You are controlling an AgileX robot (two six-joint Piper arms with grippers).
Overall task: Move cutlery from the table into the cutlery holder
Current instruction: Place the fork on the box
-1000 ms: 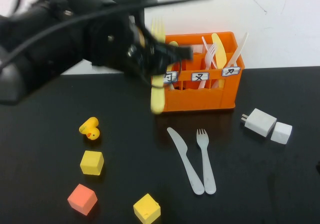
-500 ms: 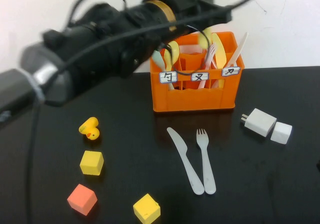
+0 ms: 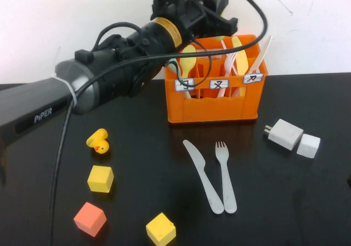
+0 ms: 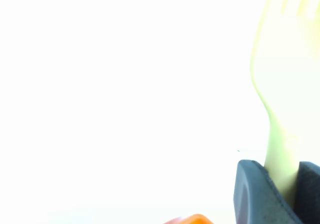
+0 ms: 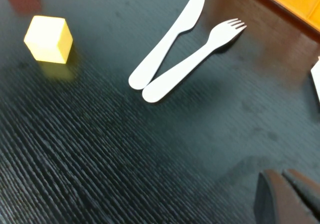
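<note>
On the glossy black surface [image 3: 137, 158], well below the left gripper [image 3: 216, 4], a greyish-white plastic knife [image 3: 203, 174] and greyish-white plastic fork [image 3: 225, 175] remain. That gripper, above the bright orange three-compartment cutlery holder [image 3: 214, 106], clamps a pale yellow plastic fork [image 4: 280, 99], not yet dropped in. The right gripper [image 5: 290, 196], pressed closed, hovers well to the right of the two pieces.

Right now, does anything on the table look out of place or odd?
Nothing damaged or spilled. A knife and fork lie outside the orange cutlery holder. The left gripper holds a pale yellow fork above it; the right gripper hangs shut.
</note>
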